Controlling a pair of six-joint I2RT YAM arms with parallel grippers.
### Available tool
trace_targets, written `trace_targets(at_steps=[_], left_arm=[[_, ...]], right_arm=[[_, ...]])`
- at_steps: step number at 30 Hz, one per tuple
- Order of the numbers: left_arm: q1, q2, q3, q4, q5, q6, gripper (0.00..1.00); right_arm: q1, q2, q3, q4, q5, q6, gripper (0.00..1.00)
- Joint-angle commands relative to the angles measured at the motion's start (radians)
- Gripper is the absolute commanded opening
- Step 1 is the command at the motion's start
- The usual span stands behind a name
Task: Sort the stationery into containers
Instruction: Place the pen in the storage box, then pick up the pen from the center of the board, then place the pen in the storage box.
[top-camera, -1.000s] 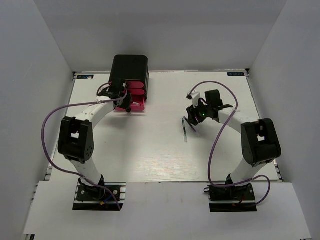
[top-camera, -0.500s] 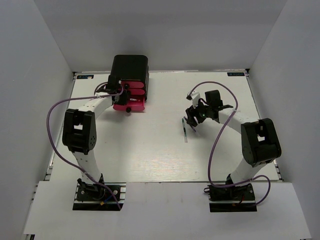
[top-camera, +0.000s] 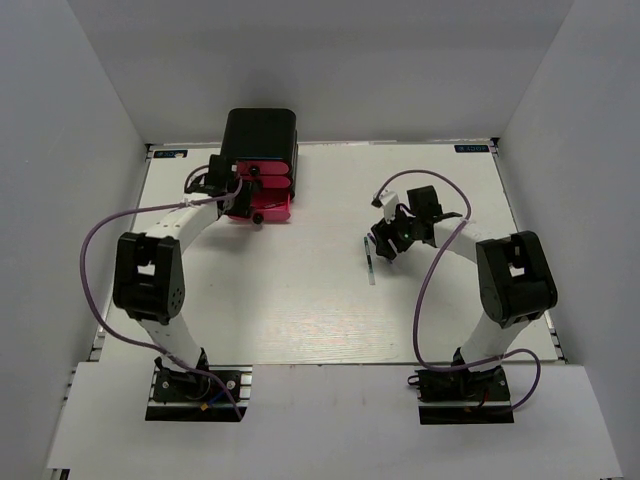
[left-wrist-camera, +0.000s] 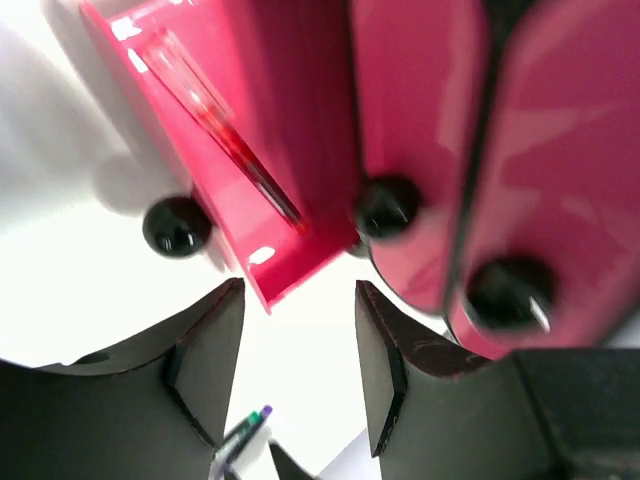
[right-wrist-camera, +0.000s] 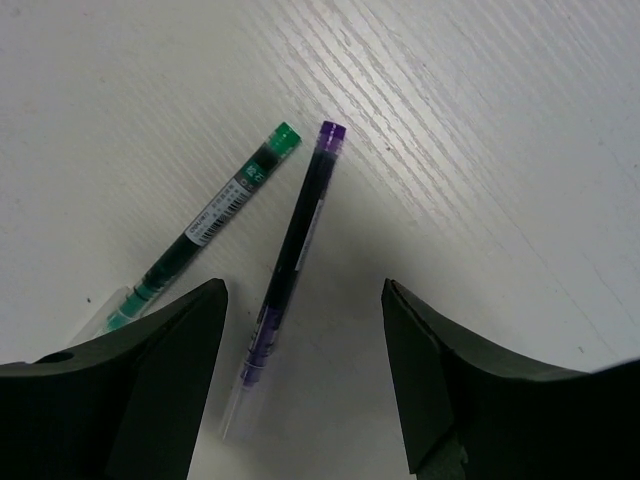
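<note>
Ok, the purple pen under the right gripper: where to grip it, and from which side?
Mid-barrel of the purple pen, from straight above, jaws closing across it. It lies flat between the fingers of the open right gripper. One end sits close to the green pen, which angles away, so the middle probably gives more room.

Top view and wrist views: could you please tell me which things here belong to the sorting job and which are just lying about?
Part of the job:
black cabinet
pink drawers
red-and-clear pen, lying in the pulled-out drawer
green pen and purple pen, loose on the table

Not part of it:
purple cable on each arm
</note>
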Motion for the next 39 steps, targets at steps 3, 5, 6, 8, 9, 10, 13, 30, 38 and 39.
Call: trace_targets(at_steps=[3,5,6,8,9,10,13,30,38,39], left_arm=[[0.005,-0.190,-0.076,0.062,0.024,0.065,0.58],[0.005,-0.254,-0.097,0.062,0.033,0.104,0.57],[0.005,-0.276,-0.116,0.062,0.033,0.117,0.57],[0.005,-0.320,-0.137,0.050,0.024,0.147,0.56],[0.005,-0.367,-0.168,0.050,0.024,0.179,0.56],[0.005,-0.394,-0.188,0.050,0.015,0.199,0.56],[0.005,-0.511,-0.292,0.110,0.005,0.335,0.54],[-0.013,-1.017,-0.841,0.328,0.217,0.645,0.73],[-0.013,-1.064,-0.869,0.211,0.226,0.667,0.73],[-0.013,-1.090,-0.878,0.201,0.216,0.667,0.73]], right_arm=[[0.006,0.048,0.026,0.016,0.057,-0.006,0.66],[0.016,0.065,0.031,0.013,0.066,-0.017,0.65],[0.020,0.067,0.029,0.016,0.067,-0.019,0.62],[0.037,0.074,0.016,0.019,0.089,-0.038,0.60],[0.042,0.074,0.010,0.031,0.095,-0.046,0.57],[0.049,0.070,-0.019,0.037,0.109,-0.057,0.54],[0.074,0.058,-0.056,0.059,0.135,-0.095,0.32],[0.205,0.089,0.329,0.064,-0.268,-0.342,0.00],[0.371,0.324,0.699,0.200,-0.397,-0.291,0.00],[0.381,0.346,0.726,0.206,-0.404,-0.278,0.00]])
